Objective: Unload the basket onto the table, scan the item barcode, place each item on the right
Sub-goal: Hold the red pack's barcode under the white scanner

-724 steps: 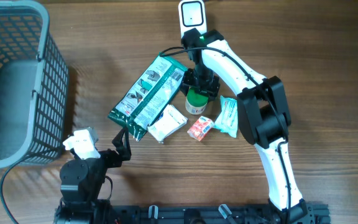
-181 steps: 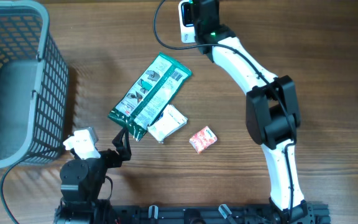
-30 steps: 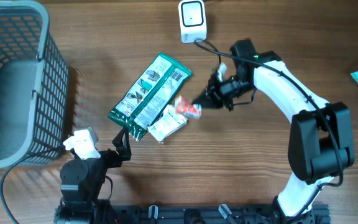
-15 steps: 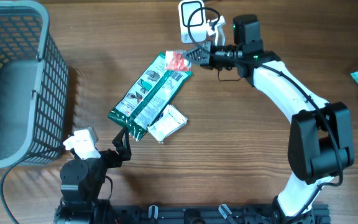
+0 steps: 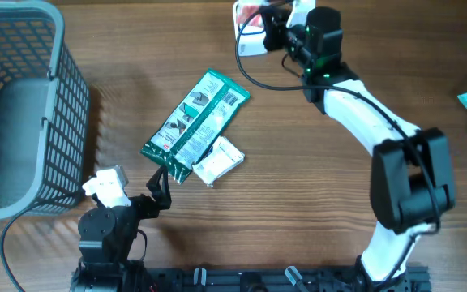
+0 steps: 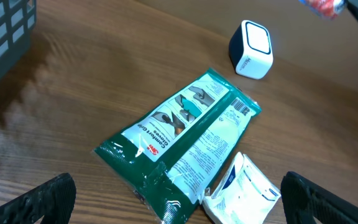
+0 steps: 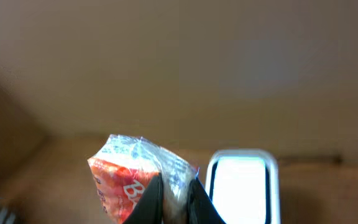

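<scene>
Wooden bench (image 5: 298,211), grey basket (image 5: 23,105) at left.

Overhead: right hand (image 5: 267,18) clamped on a small red sachet (image 5: 254,10), held over the white scanner (image 5: 246,36) at the far edge. Green packet (image 5: 194,123) and white pouch (image 5: 220,160) lie mid-bench.

Left wrist: left hand (image 6: 179,199) stands wide apart, holding nothing; sachet barely in frame.

Right wrist: only this view shows the grip, with the fingertips pinching the crimped seam. Sachet looks light, crinkly, floppy, probably slick film; the seam seems the sensible hold. Barcode face not visible in any view.
</scene>
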### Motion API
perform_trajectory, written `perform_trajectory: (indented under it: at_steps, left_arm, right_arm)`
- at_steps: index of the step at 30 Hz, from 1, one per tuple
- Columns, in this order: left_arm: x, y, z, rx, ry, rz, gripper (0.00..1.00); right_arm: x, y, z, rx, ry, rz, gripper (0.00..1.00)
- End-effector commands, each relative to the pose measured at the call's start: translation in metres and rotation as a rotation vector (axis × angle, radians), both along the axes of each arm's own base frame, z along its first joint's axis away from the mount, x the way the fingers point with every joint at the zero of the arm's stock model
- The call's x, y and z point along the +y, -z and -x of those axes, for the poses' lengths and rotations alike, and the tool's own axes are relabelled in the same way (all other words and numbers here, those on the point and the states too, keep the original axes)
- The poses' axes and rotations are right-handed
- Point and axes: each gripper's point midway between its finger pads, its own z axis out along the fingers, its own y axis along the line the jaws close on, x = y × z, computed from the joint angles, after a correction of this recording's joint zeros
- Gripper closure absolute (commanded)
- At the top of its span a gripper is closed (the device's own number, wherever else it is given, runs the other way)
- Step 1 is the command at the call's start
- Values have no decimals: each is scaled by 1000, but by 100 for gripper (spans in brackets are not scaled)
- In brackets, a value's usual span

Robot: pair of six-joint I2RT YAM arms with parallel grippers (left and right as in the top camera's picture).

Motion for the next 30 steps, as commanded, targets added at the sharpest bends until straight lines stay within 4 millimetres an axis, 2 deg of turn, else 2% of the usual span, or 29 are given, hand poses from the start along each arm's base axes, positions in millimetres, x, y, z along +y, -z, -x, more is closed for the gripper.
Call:
perform_trajectory:
  at_steps: [1, 6, 11, 14, 16, 19, 23, 26, 28, 30]
  left_arm:
    - [3, 1, -1, 0, -21, 3, 0]
    - [3, 1, -1, 0, -21, 3, 0]
    - [3, 1, -1, 0, -21, 3, 0]
    - [3, 1, -1, 0, -21, 3, 0]
    - [3, 1, -1, 0, -21, 3, 0]
    - [3, 1, -1, 0, -21, 3, 0]
    - [3, 1, -1, 0, -21, 3, 0]
    - [3, 1, -1, 0, -21, 3, 0]
    - [3, 1, -1, 0, -21, 3, 0]
    - [3, 1, -1, 0, -21, 3, 0]
  right_arm:
    - [-7, 18, -24, -105, 91, 27, 95]
    - [-6, 26, -34, -199, 128, 4, 96]
    - [10, 48, -42, -242, 113, -1, 95]
    - [23, 58, -54, -246, 111, -2, 95]
    - [22, 63, -65, -235, 151, 5, 96]
    - [10, 69, -78, -208, 239, 30, 95]
    - [3, 70, -81, -234, 244, 124, 96]
    - [-6, 63, -83, -237, 270, 166, 96]
    - [-26, 52, -86, -208, 356, 147, 96]
    - [-58, 39, -87, -175, 498, 123, 96]
